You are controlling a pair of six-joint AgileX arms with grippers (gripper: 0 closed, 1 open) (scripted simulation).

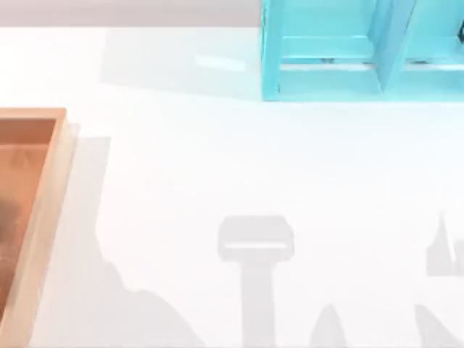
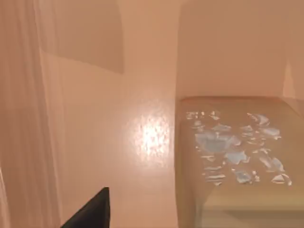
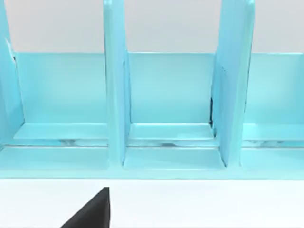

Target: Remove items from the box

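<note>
On my left wrist camera a single dark fingertip of the left gripper pokes in at the frame's edge, and I cannot tell whether those jaws are apart or together; just beyond it lies the glossy orange-brown floor of the box, and resting on that floor is the tan-gold block, its top face carrying a pale, flaky mark; the block sits apart from the fingertip, untouched. On my right wrist camera one dark fingertip of the right gripper shows the same way, and again I cannot tell how its jaws stand; it faces the turquoise shelf with its upright dividers, across a strip of white table. From above, the box sits at the table's nine o'clock edge, cut off by the frame; the shelf stands at about one o'clock.
</note>
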